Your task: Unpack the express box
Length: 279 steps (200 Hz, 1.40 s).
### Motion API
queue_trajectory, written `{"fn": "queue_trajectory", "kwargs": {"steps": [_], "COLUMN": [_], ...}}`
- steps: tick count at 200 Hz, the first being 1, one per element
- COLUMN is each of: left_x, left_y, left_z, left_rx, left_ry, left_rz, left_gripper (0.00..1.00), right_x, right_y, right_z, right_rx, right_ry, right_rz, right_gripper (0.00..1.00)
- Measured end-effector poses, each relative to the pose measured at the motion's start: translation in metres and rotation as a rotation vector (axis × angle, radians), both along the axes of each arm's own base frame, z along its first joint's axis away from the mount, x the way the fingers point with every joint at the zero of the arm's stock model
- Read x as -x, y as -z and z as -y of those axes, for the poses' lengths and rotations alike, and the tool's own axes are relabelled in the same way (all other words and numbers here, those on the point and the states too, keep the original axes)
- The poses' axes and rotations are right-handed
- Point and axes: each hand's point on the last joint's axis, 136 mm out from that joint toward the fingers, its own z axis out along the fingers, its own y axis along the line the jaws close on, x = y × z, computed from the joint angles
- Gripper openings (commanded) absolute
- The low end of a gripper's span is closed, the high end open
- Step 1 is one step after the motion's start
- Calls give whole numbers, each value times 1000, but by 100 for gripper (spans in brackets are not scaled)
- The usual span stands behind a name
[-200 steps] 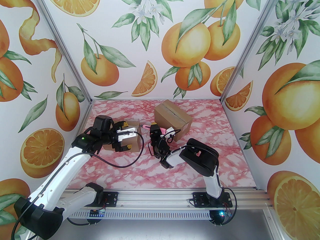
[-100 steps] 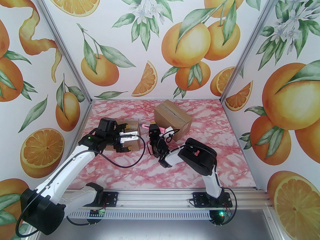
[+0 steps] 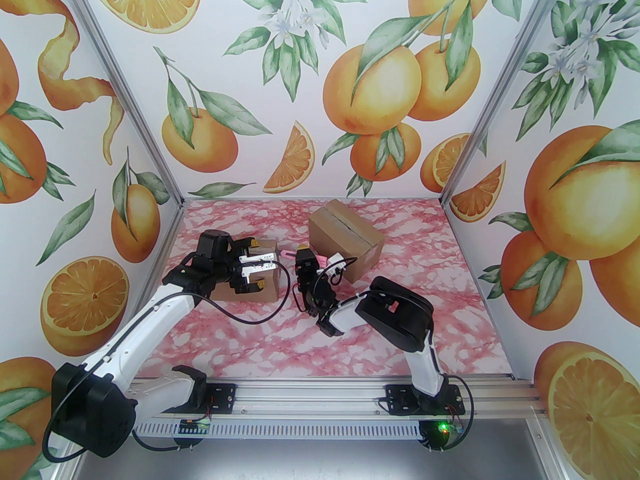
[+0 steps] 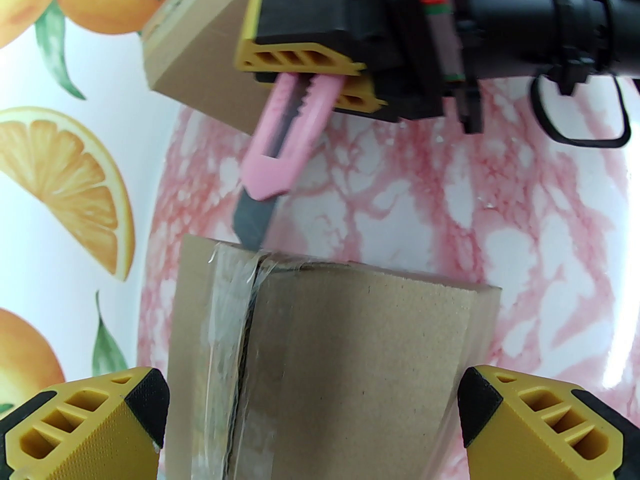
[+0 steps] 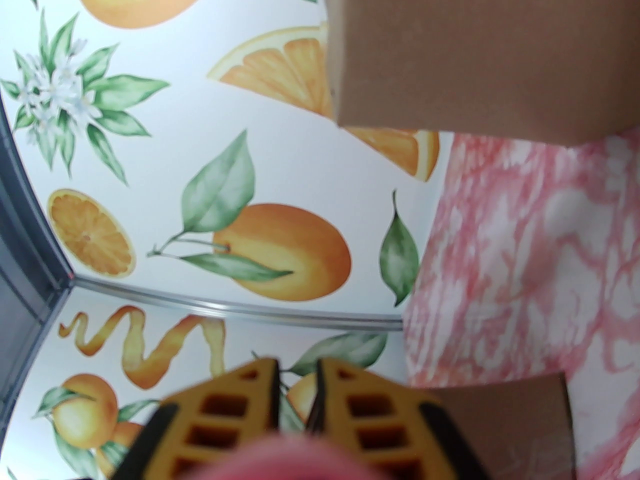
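Near end cropped, small taped brown cardboard box (image 4: 350, 368) lies between spread left fingers (image 4: 90, 418); right fingers (image 4: 300, 58) clamp pink utility knife (image 4: 280, 133).

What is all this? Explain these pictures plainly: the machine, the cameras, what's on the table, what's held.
Two robot arms are bolted at the near edge of a pink marbled table, each ending in a two-finger gripper. The wide picture comes from a fixed camera above and behind them. The other two come from cameras on the wrists, looking past each arm's own yellow fingers. On the table stand two cardboard boxes: a small box on the left and a large box farther back. The left gripper is wide open, its fingers either side of the small box. The right gripper is shut on a pink utility knife, whose dark blade tip sits at the small box's taped seam.
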Motion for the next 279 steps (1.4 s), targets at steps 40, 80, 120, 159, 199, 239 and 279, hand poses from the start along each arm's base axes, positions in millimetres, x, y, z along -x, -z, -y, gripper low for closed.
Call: {"fn": "queue_trajectory", "kwargs": {"steps": [40,80,120,159,199,239,279], "left_x": [-1,-1,-2,-4,-6,-11,-14], "left_y": [3,6,8,9,14,15,16], "left_z": [-1,-1,-1,-1,0,2,0], "left_rx": [23,48,75,102,126,149,154], "left_ry": [-10,-27,-55,-84,-109,-136,-158], "left_rz": [-23,-37,-60,-77,-115,-124,-122], "left_gripper": [100,100,100,99,98,99,98], "right_x": [2,5,7,7,8,8,8], "right_y": [2,6,7,8,8,8,8], "right_z": [-2,1,5,3,3,3,5], "right_rx": [-7,-9,-12,-25,-32,-38,-34], "right_ry": [-9,-17,-20,-29,-31,-35,-33], "right_rz": [-8,-28,-45,-59,-72,-85,-95], "right_gripper": [0,0,0,0,0,0,0]}}
